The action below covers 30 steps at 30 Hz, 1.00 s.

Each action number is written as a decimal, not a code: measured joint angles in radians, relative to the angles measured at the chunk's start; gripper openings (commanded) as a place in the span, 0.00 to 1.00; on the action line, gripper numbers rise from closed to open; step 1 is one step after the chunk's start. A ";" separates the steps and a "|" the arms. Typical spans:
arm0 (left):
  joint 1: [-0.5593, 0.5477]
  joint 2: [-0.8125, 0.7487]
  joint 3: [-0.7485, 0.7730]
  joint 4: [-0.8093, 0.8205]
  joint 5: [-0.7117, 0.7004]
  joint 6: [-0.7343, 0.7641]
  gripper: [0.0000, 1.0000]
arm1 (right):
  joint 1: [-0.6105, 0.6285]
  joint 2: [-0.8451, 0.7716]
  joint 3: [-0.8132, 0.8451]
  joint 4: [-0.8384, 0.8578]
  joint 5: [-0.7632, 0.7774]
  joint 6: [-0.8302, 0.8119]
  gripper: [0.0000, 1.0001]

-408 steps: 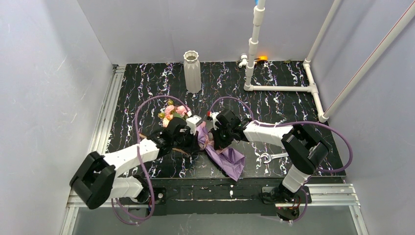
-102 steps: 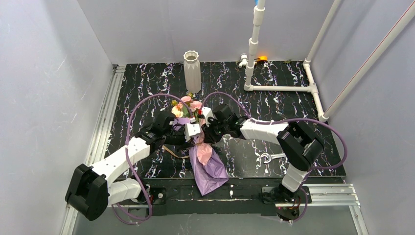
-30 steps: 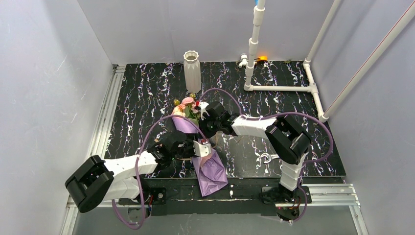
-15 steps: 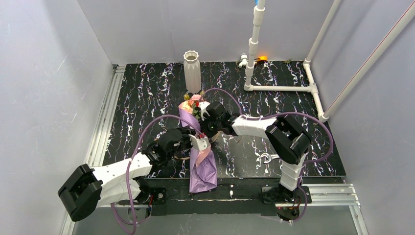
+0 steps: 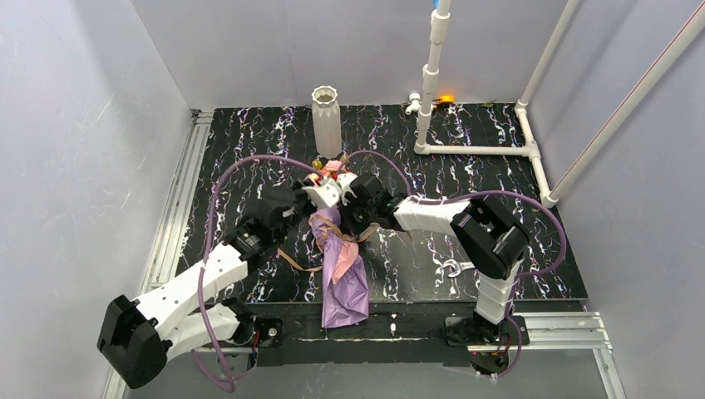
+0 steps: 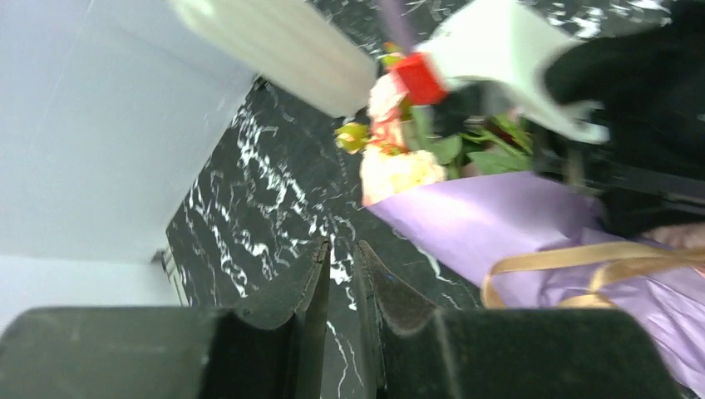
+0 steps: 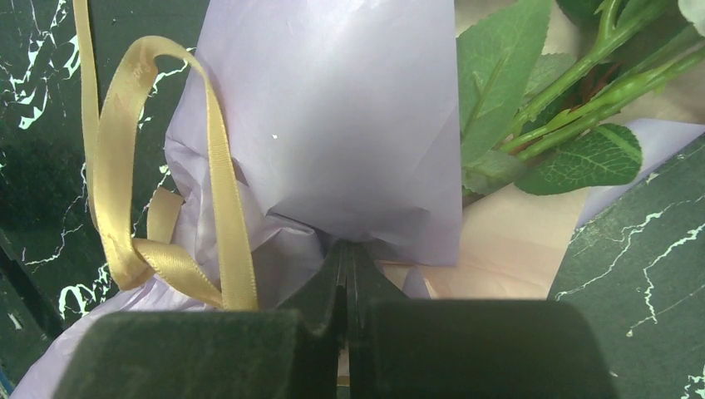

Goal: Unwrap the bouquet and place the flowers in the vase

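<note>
Currently the flowers (image 6: 397,173) lie in purple paper (image 7: 349,125) pinched by right fingers (image 7: 320,291); left fingers (image 6: 303,291) narrowly apart.

Looked over all three views and found no readable text, label, brand, number or sign: none on the vase (image 5: 326,120) at 12 o'clock of the tabletop (image 5: 249,158), the bouquet (image 5: 342,266) paper, its ribbon (image 7: 220,166), or the pipes (image 5: 478,150).
</note>
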 measured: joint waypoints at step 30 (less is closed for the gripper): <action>0.337 0.105 -0.015 -0.429 0.925 -0.461 0.09 | -0.003 -0.001 0.071 -0.126 -0.069 0.020 0.03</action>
